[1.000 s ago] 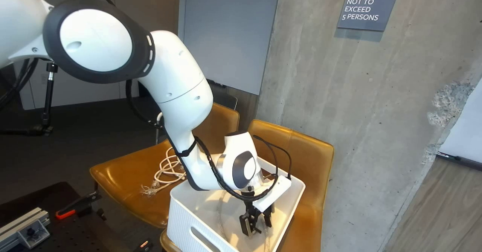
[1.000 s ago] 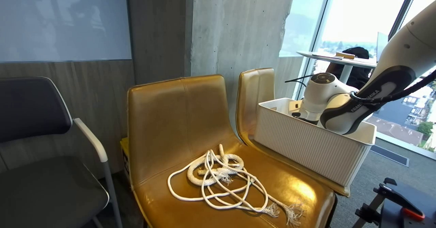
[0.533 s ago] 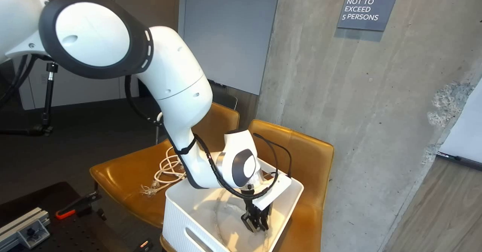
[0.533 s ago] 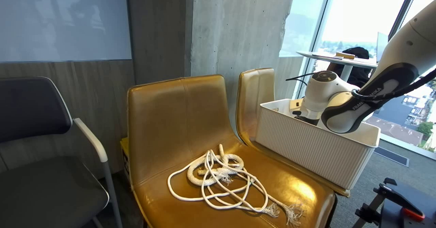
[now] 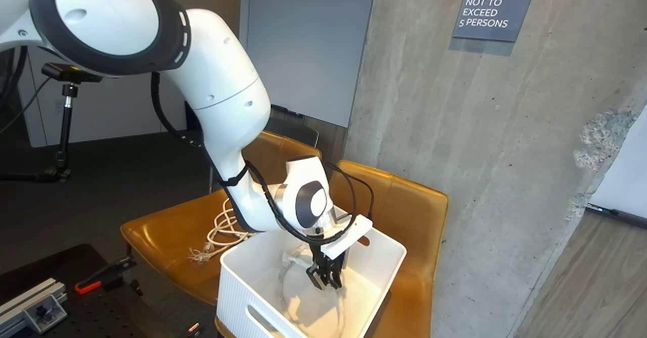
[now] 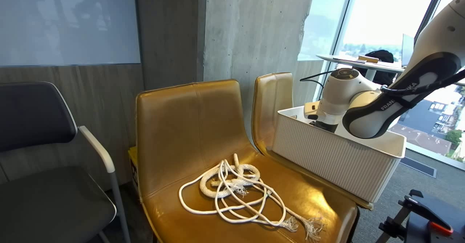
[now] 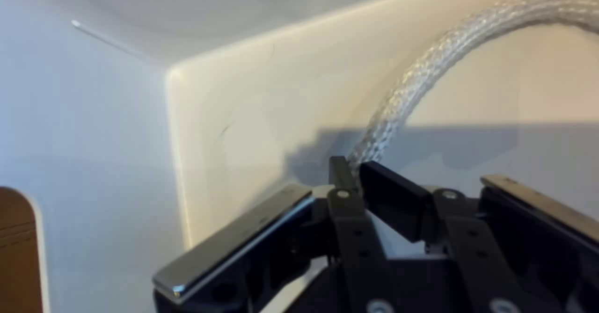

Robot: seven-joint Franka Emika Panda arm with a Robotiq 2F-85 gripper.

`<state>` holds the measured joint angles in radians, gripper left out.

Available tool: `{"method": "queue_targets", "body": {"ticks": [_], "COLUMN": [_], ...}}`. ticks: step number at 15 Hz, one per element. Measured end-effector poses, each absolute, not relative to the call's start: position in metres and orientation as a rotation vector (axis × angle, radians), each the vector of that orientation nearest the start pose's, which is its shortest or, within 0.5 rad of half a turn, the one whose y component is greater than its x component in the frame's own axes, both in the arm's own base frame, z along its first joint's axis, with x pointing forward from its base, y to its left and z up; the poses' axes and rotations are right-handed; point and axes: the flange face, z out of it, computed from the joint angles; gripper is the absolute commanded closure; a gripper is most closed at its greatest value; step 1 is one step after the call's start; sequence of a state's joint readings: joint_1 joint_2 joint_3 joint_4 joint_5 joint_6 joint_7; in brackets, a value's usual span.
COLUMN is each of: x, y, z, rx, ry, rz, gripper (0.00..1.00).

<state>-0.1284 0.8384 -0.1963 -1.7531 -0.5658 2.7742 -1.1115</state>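
- The gripper (image 7: pixel 355 165) is clenched on a pale braided rope (image 7: pixel 412 83); the strand passes between its fingertips (image 7: pixel 393 189), which cover most of the pinched stretch;
- the rope curves in a loop inside the white bin (image 6: pixel 327 156); the ribbed wall hides rope and fingertips alike in an exterior view;
- the wrist view cuts the loop off at the right edge; its ends are hard to make out;
- a tangle of white cord (image 6: pixel 207 192) lies on a tan chair (image 6: pixel 189 134); in an exterior view the robot arm (image 5: pixel 230 100) covers part of it; the robot arm runs out of frame in both exterior views.
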Motion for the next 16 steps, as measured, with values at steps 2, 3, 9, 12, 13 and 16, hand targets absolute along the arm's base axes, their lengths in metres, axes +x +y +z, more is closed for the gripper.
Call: {"method": "queue_targets", "body": {"ticks": [2, 3, 9, 12, 13, 16], "x": [0.640, 0.641, 0.639, 0.630, 0.627, 0.619], "y": [-0.154, -0.142, -0.073, -0.040, -0.028, 0.010], "z": [0.138, 0.152, 0.248, 0.284, 0.294, 0.323], "rx": [-2.714, -2.711, -2.716, -2.724, -2.724, -2.726], "ry": [-2.251, -2.251, -2.278, -2.282, -2.285, -2.297], "rz": [0.211, 0.200, 0.099, 0.063, 0.045, -0.021], "gripper": [0.97, 0.97, 0.97, 0.97, 0.97, 0.97]}}
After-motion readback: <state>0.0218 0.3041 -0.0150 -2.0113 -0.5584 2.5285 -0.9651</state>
